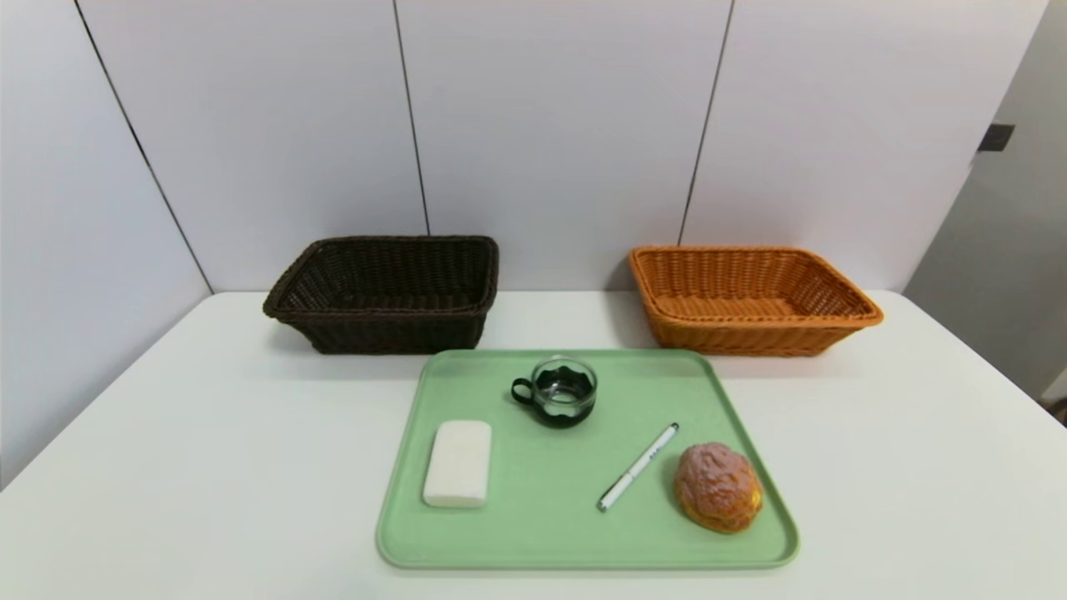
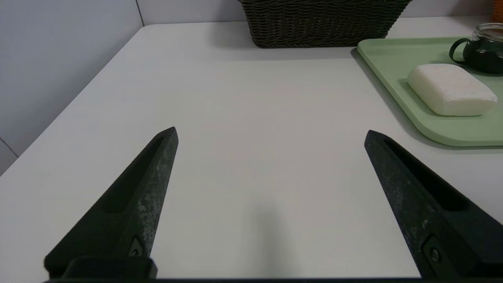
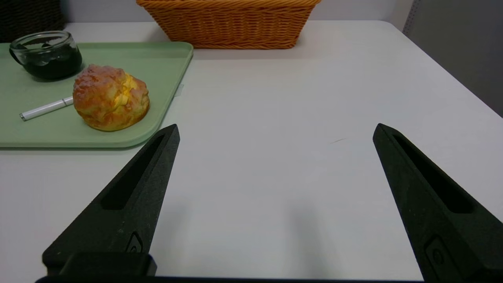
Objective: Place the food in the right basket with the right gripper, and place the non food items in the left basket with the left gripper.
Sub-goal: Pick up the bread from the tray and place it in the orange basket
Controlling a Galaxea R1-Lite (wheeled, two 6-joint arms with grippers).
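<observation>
A cracked pinkish-brown bun lies at the right end of a green tray. On the same tray are a white block, a glass cup with a black handle and a white pen. The dark brown basket and the orange basket stand behind the tray. My left gripper hangs open over bare table left of the tray. My right gripper hangs open over bare table right of it. Neither arm shows in the head view.
The white table meets grey wall panels just behind the baskets. Its left edge runs along a side wall, and its right edge drops off beside a dark wall.
</observation>
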